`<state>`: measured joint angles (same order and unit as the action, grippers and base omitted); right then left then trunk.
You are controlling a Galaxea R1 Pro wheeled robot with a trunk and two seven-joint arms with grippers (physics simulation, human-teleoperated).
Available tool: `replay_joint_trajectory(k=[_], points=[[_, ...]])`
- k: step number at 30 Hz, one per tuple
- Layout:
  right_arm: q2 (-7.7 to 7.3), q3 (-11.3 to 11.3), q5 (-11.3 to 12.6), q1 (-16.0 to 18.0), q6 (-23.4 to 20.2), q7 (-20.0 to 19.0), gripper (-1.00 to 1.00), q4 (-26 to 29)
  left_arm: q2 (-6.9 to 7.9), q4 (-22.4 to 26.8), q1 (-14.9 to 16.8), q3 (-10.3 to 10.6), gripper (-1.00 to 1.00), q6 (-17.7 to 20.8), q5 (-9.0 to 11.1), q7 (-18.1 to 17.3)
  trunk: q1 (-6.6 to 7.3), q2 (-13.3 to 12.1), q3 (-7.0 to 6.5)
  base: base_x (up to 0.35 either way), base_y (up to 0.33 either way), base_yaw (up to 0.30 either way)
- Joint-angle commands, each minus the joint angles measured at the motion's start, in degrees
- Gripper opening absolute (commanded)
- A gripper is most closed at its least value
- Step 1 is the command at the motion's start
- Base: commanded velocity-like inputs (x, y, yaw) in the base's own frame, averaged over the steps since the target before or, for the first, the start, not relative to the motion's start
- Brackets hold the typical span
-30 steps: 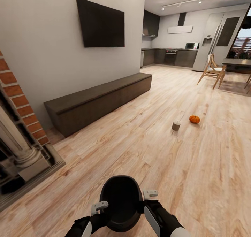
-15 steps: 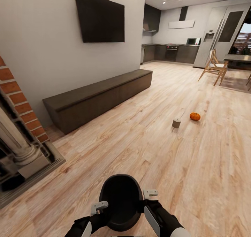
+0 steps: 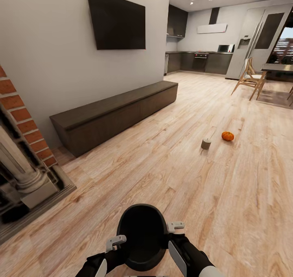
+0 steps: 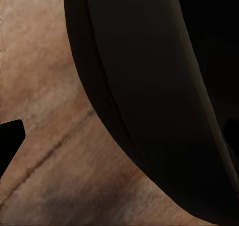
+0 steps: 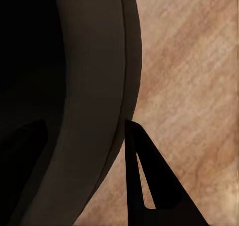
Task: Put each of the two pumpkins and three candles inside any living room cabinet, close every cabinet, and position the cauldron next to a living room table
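In the head view, a black round-bellied cauldron (image 3: 141,236) is seen at 6 o'clock, low in the frame, carried above the light wood plank floor (image 3: 171,175) between both arms. The left gripper (image 3: 116,241) sits at the pot's 9 o'clock rim and the right gripper (image 3: 175,226) at its 3 o'clock rim. The finger tips are hidden behind the rim, so how far either gripper is open cannot be told, though each appears set against the cauldron.

A small squat olive-grey candle (image 3: 206,143) stands on the floor at about 3 o'clock, with a tiny bright-orange pumpkin (image 3: 228,136) just beside it, apart and not touching. The long low dark-brown wood cabinet (image 3: 116,115) runs along the wall from 10 to 12 o'clock, its fronts shut, below a black wall-mounted TV (image 3: 117,21). A red brick fireplace (image 3: 22,146) is cut off at 9 o'clock. Wooden chairs (image 3: 249,79) and a dark kitchen lie far off at 1 o'clock.

The wrist views give what the head view lacks: the cauldron wall at close range, against floor planks. In the left wrist view its dark curved side (image 4: 149,86) is shown; in the right wrist view the flared rim (image 5: 94,86) and one dark finger (image 5: 149,181) beside it.

No writing or brand can be read.
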<state>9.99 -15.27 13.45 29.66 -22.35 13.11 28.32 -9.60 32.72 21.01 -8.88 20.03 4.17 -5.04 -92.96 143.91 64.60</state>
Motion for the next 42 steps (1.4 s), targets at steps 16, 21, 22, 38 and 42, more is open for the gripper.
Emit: replay_joint_trajectory(k=[16,21,22,38,42], points=[[0.0,0.0,0.2,0.0,0.1,0.0,-1.0,0.0,0.02,0.0,0.0,-0.2,-1.0,0.1,-0.1,0.1,0.0,0.0,0.01,0.0,0.0,0.0],[0.0,0.0,0.2,0.0,0.9,0.0,-1.0,0.0,0.02,0.1,0.0,-0.2,-1.0,0.1,-0.1,0.1,0.0,0.0,0.01,0.0,0.0,0.0],[0.0,0.0,0.2,0.0,1.5,0.0,-1.0,0.0,0.02,0.1,0.0,-0.2,-1.0,0.1,-0.1,0.1,0.0,0.0,0.01,0.0,0.0,0.0],[0.0,0.0,0.1,0.0,2.2,0.0,-1.0,0.0,0.1,0.2,0.0,-0.2,-1.0,0.1,-0.1,0.1,0.1,-0.1,-0.88,0.0,0.0,0.0],[0.0,0.0,0.2,0.0,2.1,0.0,-1.0,0.0,0.13,0.2,0.0,-0.2,-1.0,0.1,-0.1,0.1,0.12,-0.1,-1.1,0.0,0.0,0.0]])
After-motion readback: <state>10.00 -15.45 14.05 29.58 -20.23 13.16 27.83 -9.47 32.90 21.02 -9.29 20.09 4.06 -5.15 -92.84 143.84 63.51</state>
